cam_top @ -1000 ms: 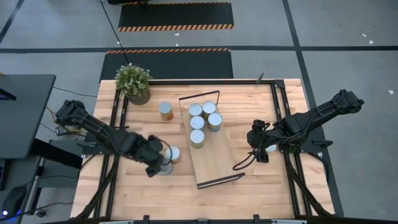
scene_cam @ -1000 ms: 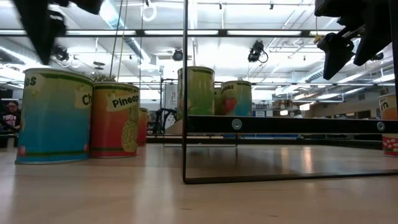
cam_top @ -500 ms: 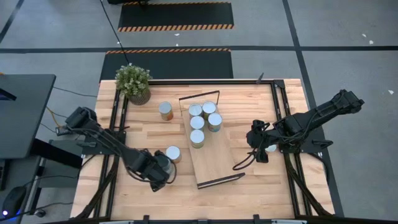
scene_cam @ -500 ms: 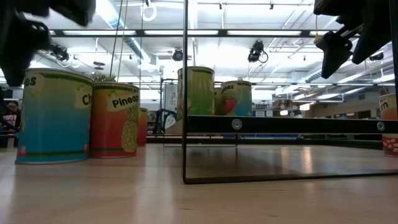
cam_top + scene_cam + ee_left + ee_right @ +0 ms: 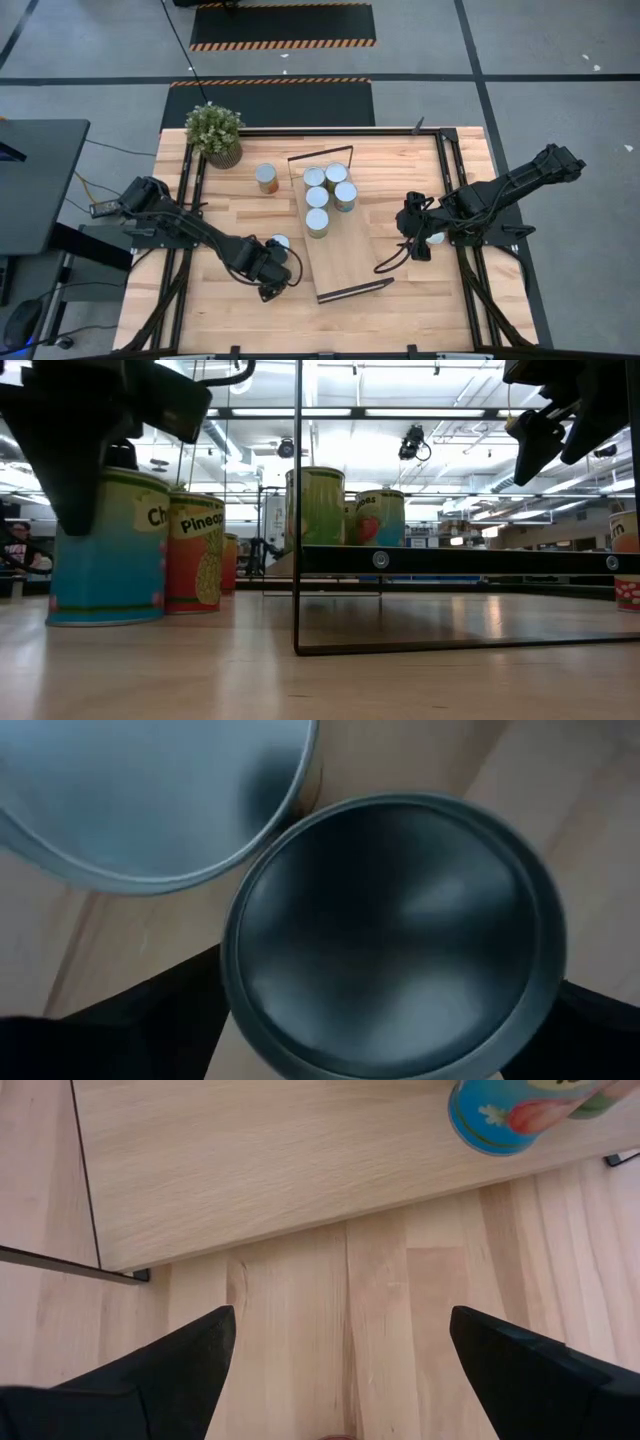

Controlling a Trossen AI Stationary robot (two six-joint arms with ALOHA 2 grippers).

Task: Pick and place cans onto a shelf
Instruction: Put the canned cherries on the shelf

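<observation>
My left gripper (image 5: 272,270) is open and points down over a blue-labelled can (image 5: 105,550) on the table, left of the shelf (image 5: 345,255). Its fingers stand on either side of the can's round top (image 5: 395,935). A second can with a pineapple label (image 5: 200,550) stands right beside it (image 5: 279,242). Several cans (image 5: 318,198) stand upright on the shelf's far half. My right gripper (image 5: 418,240) is open and empty above the table, just right of the shelf. My left gripper has one finger (image 5: 150,1015) on each side of the blue-labelled can's top rim (image 5: 235,970), coming from above and pointing down. The can's top hides the fingertips, so I cannot tell whether they touch it. The can stands upright on the table.
A lone can (image 5: 266,178) stands on the table left of the shelf's far end. A potted plant (image 5: 215,132) is at the far left corner. Another can (image 5: 436,238) stands by my right gripper. The shelf's near half is bare wood between its black wire frames (image 5: 352,291).
My left gripper has gone toward the table's right edge and come down over the blue-labelled can. That can has slid a little toward the right, closer in front of the pineapple can, still upright.
</observation>
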